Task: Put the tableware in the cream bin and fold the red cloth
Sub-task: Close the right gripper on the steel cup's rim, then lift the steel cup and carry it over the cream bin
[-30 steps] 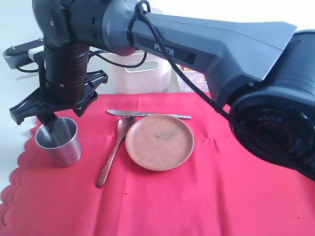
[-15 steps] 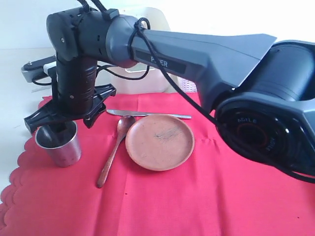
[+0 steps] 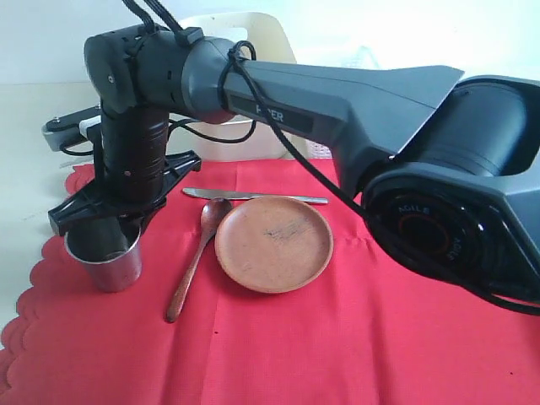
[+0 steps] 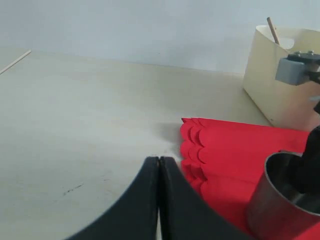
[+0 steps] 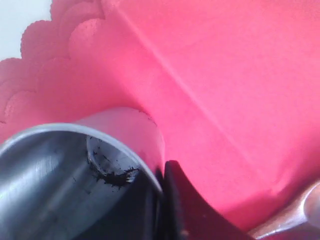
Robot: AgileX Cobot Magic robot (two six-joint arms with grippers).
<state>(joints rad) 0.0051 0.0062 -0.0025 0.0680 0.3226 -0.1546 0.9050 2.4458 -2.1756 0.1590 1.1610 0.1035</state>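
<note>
**Now that our right gripper (image 3: pixel 103 239) has closed, the steel cup (image 3: pixel 110 270) is gripped**

Where a second ago the jaws stood spread above the cup, they have dropped and pinched its rim, apparently with one finger inside the wall. The cup stands on the red cloth (image 3: pixel 354 337) near the scalloped edge, with the cream bin (image 3: pixel 272 46) behind. Our left gripper (image 4: pixel 159 172) is clenched on nothing. We judge lifting comes next.

I see the red cloth (image 3: pixel 354 337) spread flat, its scalloped edge to the left. The steel cup (image 3: pixel 108 263) stands upright near that edge, its wall pinched by the right gripper (image 5: pixel 161 192). The round brown plate (image 3: pixel 273 243) sits mid-cloth, with the dark wooden spoon (image 3: pixel 194 257) just beside it and the slim metal knife (image 3: pixel 253 197) behind. The cream bin (image 4: pixel 272 85) stands past the cloth, a wooden chopstick (image 4: pixel 272 30) poking out.
</note>
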